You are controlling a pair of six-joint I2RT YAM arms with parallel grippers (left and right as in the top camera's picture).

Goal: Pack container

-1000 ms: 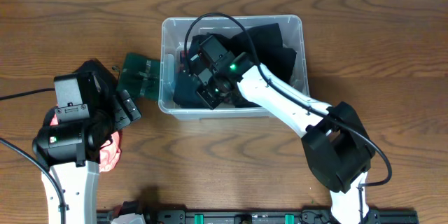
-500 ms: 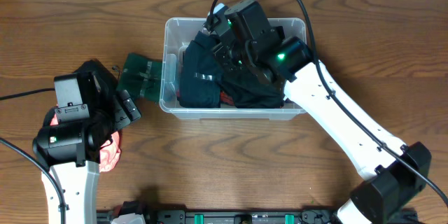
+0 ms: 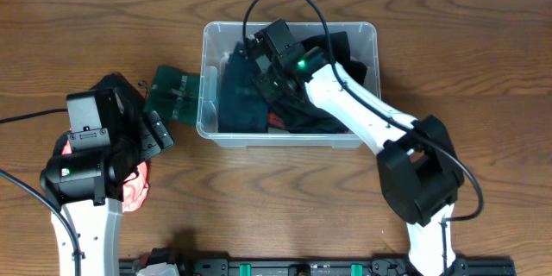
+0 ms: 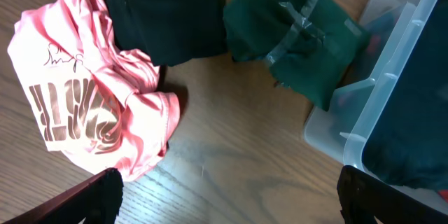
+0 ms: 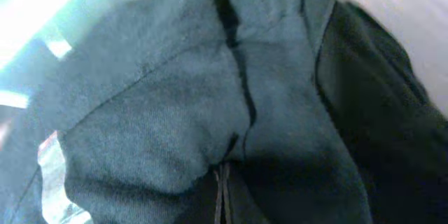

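while your right gripper (image 3: 259,67) is down inside the large rectangular clear plastic container (image 3: 289,25), its fingers are buried among the clothes, so i cannot tell how wide they stand or whether they grip anything. your right wrist view is filled with dark teal fabric (image 5: 175,112) at very close range, a seam running down the middle and a darker black fold (image 5: 378,112) on the right. the container sits on the brown wooden table (image 3: 448,17) toward the far edge, about the centre of the overhead view, long side running across. it holds a pile of dark garments (image 3: 241,95), teal-black on the left and black on the right, with a small red patch (image 3: 278,121) showing near the front wall. your right arm (image 3: 362,121) reaches over the front rim into it from the near right.

your left gripper (image 4: 241,197) hangs above the table left of the container, fingers spread wide, holding nothing. under it lie a crumpled pink shirt with metallic lettering (image 4: 91,112), a folded black garment with a strip of clear tape (image 4: 168,14) and a dark green folded garment with tape (image 4: 297,38). the green one lies just beside the container's left wall; touching it or not, i cannot tell. the pink shirt and the black garment touch each other.
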